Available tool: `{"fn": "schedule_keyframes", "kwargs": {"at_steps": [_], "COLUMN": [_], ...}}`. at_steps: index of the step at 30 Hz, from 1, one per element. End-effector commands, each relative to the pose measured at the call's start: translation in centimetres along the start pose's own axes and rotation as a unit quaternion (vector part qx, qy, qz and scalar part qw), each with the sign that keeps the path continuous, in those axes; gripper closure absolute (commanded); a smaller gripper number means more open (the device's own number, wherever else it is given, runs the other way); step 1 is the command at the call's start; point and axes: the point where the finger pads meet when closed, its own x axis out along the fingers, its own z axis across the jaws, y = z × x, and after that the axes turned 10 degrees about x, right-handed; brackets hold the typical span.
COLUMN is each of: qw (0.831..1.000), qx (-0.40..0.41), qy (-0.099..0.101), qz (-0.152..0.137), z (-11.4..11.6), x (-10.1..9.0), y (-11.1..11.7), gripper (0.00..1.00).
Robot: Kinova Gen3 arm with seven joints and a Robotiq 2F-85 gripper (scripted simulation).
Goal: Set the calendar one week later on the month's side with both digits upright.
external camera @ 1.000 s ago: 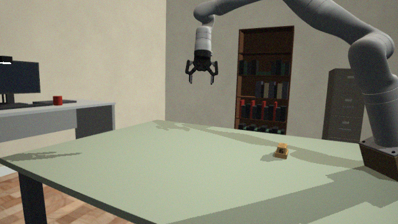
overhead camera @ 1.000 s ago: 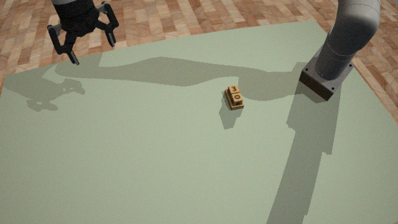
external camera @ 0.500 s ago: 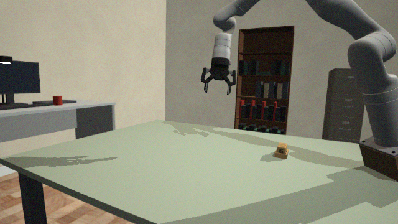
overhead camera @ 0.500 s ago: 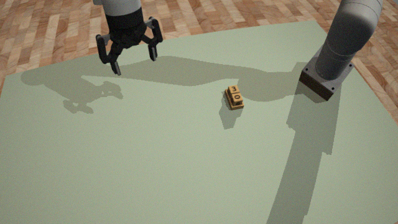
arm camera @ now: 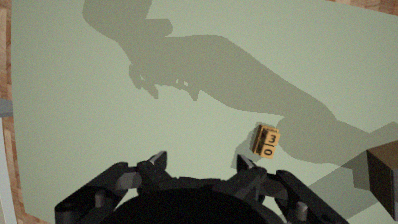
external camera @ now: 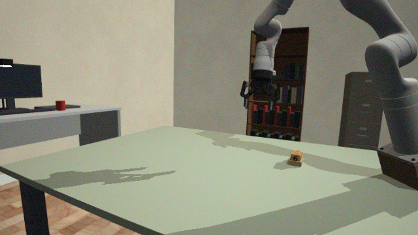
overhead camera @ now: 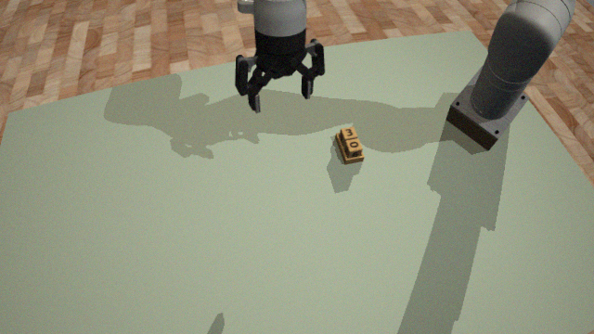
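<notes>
Looking down from the top, the gripper [overhead camera: 281, 104] [external camera: 258, 107] [arm camera: 201, 160] comes first on the left, near 12 o'clock. Its two fingers are spread wide open and it has hold of nothing. It hangs up in the air, well apart from the green table [overhead camera: 186, 232] [external camera: 130, 202] [arm camera: 65, 100].

Next, at about 2 o'clock from the middle, the little wooden tray [overhead camera: 355, 160] [external camera: 295, 164] [arm camera: 257, 141] sits flat on the table. Two blocks are in it, side by side. The block with a 3 on top [overhead camera: 348, 133] [arm camera: 272, 136] is toward 11 o'clock, and the block with a 0 on top [overhead camera: 354, 146] [external camera: 296, 158] [arm camera: 268, 151] is toward 5 o'clock. The side view shows a 6 on one end of the 0 block.

Farthest right, between 2 and 3 o'clock, the arm's foot [overhead camera: 487, 139] [external camera: 398, 166] [arm camera: 382, 165] stands on the table.

In the side view, a dark screen [external camera: 23, 81] is at about 9 o'clock, then a red cup [external camera: 60, 105] on a desk [external camera: 98, 110]. A brown bookshelf [external camera: 253, 42] stands behind the gripper at about 2 o'clock. A gray cabinet [external camera: 356, 98] is near 3 o'clock.
</notes>
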Motion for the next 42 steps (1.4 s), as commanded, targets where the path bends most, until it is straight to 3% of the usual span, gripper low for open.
{"fn": "schedule_keyframes", "kwargs": {"at_steps": [1,13,25,42], "qw": [1.000,0.995,0.993,0.992], "qx": [0.015,0.075,0.094,0.095], "qy": [0.010,0.001,-0.004,-0.006], "qz": [0.017,0.061,0.078,0.077], "z": [2.8,11.7,14.6,14.9], "x": [0.0,1.2,1.4,1.4], "y": [0.4,1.1,1.3,1.2], "gripper": [0.00,0.00,0.00,0.00]}}
